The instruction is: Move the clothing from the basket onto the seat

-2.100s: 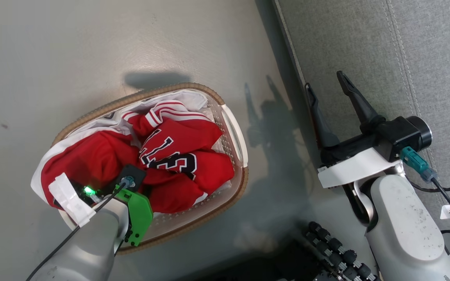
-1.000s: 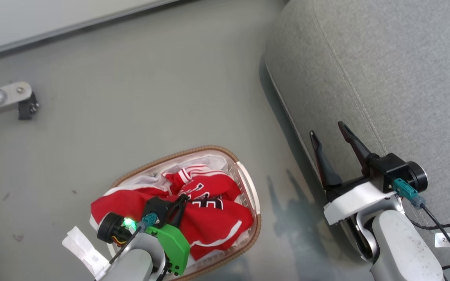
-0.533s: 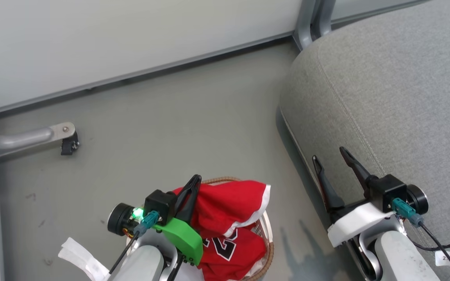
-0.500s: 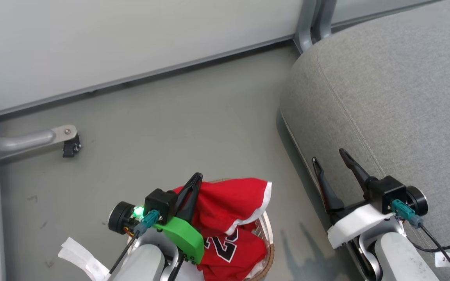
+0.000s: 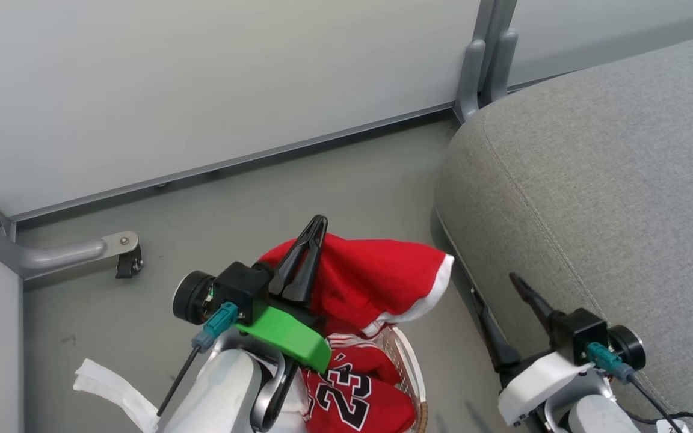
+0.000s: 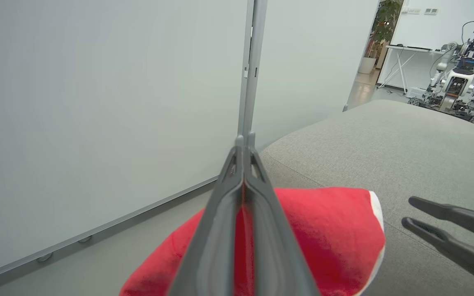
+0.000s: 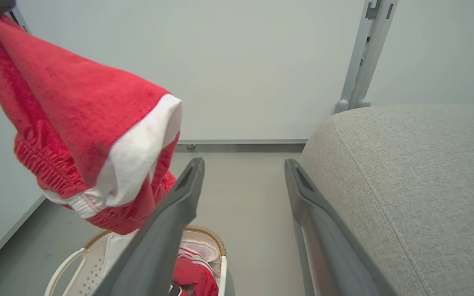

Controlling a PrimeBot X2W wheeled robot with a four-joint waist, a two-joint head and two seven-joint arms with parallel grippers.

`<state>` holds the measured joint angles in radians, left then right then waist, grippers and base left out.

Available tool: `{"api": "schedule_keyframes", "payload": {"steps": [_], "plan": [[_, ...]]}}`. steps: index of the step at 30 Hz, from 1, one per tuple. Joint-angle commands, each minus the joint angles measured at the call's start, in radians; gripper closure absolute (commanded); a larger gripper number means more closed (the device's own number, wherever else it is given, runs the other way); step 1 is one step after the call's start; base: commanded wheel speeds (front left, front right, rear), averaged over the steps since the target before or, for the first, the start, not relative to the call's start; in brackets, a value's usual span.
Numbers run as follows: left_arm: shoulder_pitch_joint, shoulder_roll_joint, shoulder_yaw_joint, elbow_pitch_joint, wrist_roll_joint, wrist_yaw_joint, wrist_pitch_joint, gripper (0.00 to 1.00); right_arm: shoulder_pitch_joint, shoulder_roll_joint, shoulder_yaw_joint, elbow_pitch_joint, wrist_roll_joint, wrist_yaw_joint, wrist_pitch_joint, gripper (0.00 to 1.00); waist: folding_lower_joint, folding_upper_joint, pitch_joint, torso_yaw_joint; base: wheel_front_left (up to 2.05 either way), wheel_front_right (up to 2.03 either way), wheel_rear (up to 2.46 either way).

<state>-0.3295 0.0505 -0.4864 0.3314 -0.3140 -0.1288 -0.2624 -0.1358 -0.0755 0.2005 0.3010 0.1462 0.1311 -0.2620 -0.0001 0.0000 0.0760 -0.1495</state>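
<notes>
My left gripper (image 5: pixel 319 224) is shut on the red shorts (image 5: pixel 376 279), which hang in the air above the basket (image 5: pixel 409 367) with their white hem toward the seat (image 5: pixel 593 180). The left wrist view shows the closed fingers (image 6: pixel 243 172) pinching the shorts (image 6: pixel 323 230), with the grey seat (image 6: pixel 385 139) just beyond. The red "23" jersey (image 5: pixel 352 391) lies in the basket. My right gripper (image 5: pixel 494 285) stands open with nothing in it beside the seat's front edge. Its wrist view has the shorts (image 7: pixel 76 107) hanging upper left, the basket (image 7: pixel 208 240) below and the seat (image 7: pixel 405 172) to the right.
A pale partition wall runs behind, with a grey metal post (image 5: pixel 485 54) at the seat's far corner. A metal foot with a caster (image 5: pixel 127 261) sticks out on the floor at left. Another robot (image 6: pixel 459 82) stands far off beyond the seat.
My left gripper has lifted the shorts higher out of the basket and a little toward the seat. The head camera has tilted up. The right gripper stays open.
</notes>
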Motion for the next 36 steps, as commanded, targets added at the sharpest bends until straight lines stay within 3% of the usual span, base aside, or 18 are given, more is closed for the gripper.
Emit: {"api": "schedule_keyframes", "payload": {"steps": [1,15,28,36], "plan": [[-0.015,0.001,-0.002,-0.019,-0.012,-0.003,-0.004,1.0,0.017,-0.007,0.015,0.008,0.007,-0.001,-0.004,0.0,0.0001,0.0,-0.012,0.003,0.0,0.0,0.0],[-0.024,0.001,-0.04,-0.058,-0.034,-0.003,-0.004,1.0,-0.014,-0.099,0.33,0.039,0.089,-0.001,-0.004,0.0,0.0001,0.0,-0.037,0.038,0.0,0.0,0.0],[-0.028,0.001,-0.096,-0.058,-0.063,-0.003,-0.004,1.0,-0.098,-0.07,0.385,0.055,0.004,-0.001,-0.004,0.0,0.0001,0.0,-0.045,0.089,0.0,0.0,0.0],[-0.035,0.001,-0.138,-0.059,-0.08,-0.003,-0.004,1.0,-0.138,-0.046,0.447,0.055,0.014,-0.001,-0.004,0.0,0.0001,0.0,-0.042,0.122,0.0,0.0,0.0]]}}
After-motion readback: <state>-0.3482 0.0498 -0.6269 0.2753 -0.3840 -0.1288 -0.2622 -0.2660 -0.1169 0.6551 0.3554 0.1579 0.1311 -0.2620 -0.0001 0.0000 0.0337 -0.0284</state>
